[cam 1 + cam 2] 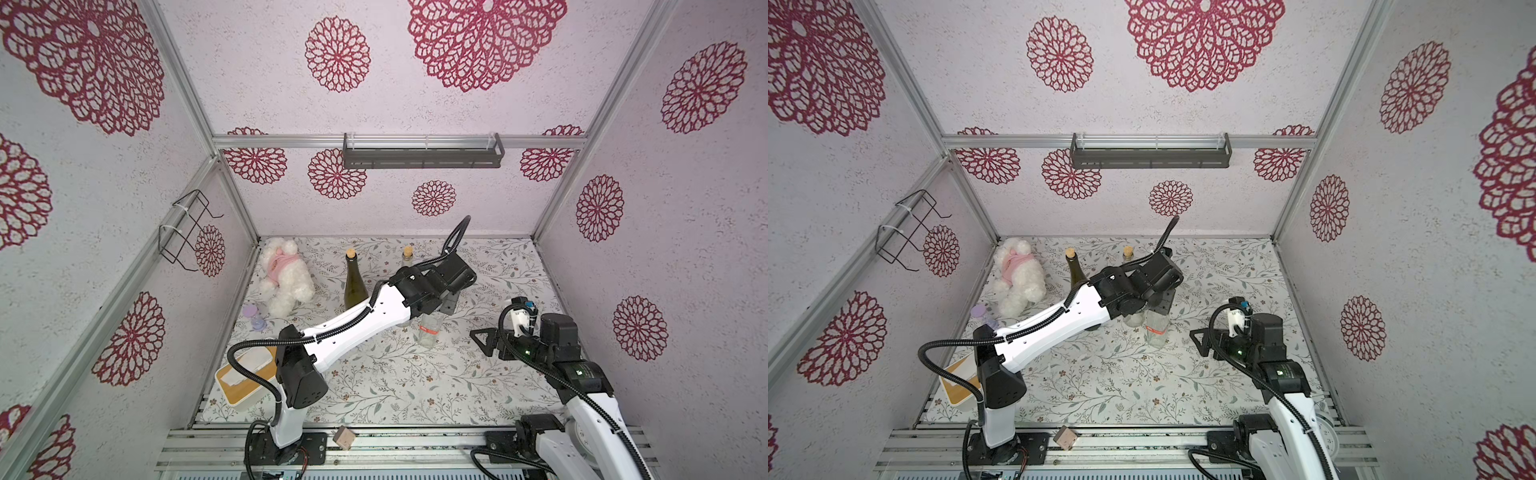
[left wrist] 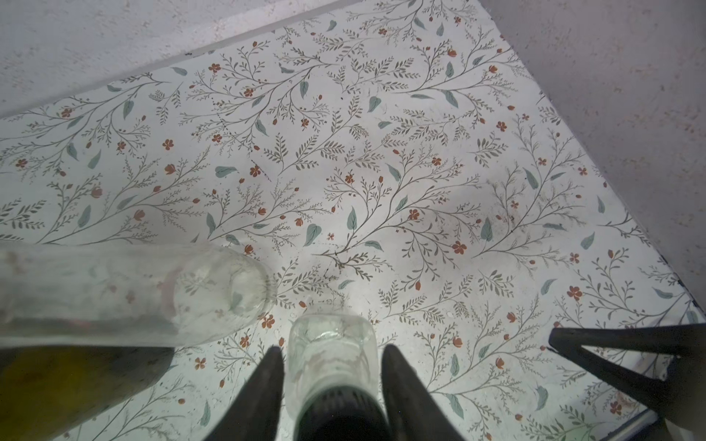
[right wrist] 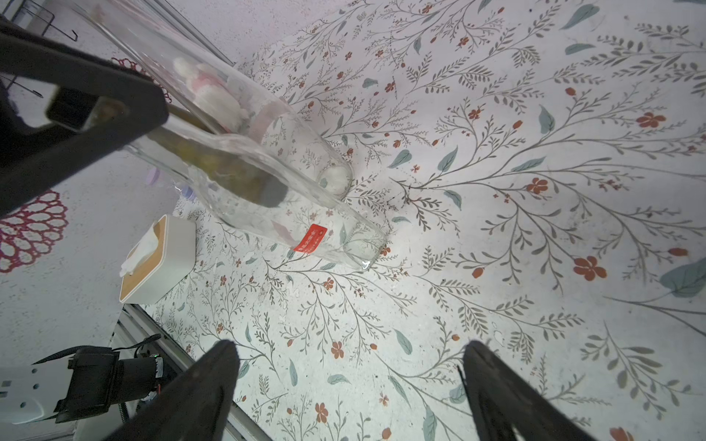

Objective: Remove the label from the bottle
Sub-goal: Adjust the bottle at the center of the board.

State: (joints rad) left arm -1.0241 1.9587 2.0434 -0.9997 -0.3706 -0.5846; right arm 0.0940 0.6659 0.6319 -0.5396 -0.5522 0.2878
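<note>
A clear glass bottle stands upright mid-table with a small red label low on its side and a dark cap. My left gripper hangs over its top. Its two fingers stand on either side of the upper bottle with a slim gap on each side, so it is open and not gripping. My right gripper hovers low to the right of the bottle, wide open, with only table between its fingers.
A second clear bottle and a green wine bottle stand close behind and left of the labelled one. A plush dog, a purple timer and a tissue box lie along the left side. A wooden block sits on the front rail.
</note>
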